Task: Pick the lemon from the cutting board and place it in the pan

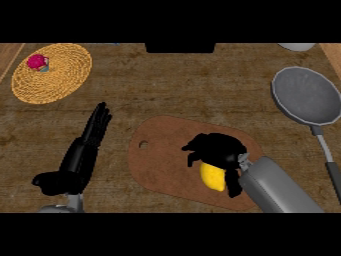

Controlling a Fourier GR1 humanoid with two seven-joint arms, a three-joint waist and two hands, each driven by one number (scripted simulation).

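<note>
Yellow lemon [213, 177] sits on the board [162, 165] with the right hand [217, 149] curled round it, not lifted. Pan [307, 95] near the counter's right edge waits empty. Left hand [81, 155] rests, fingers straight.

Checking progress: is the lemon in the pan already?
No, the lemon lies on the cutting board under the right hand; the pan holds nothing.

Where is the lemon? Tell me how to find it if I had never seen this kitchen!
Find the brown wooden cutting board in the middle of the counter, left of the grey round pan. On the board's right part, the robot's black right hand curls over the yellow lemon. It is the only bright yellow thing there.
</note>
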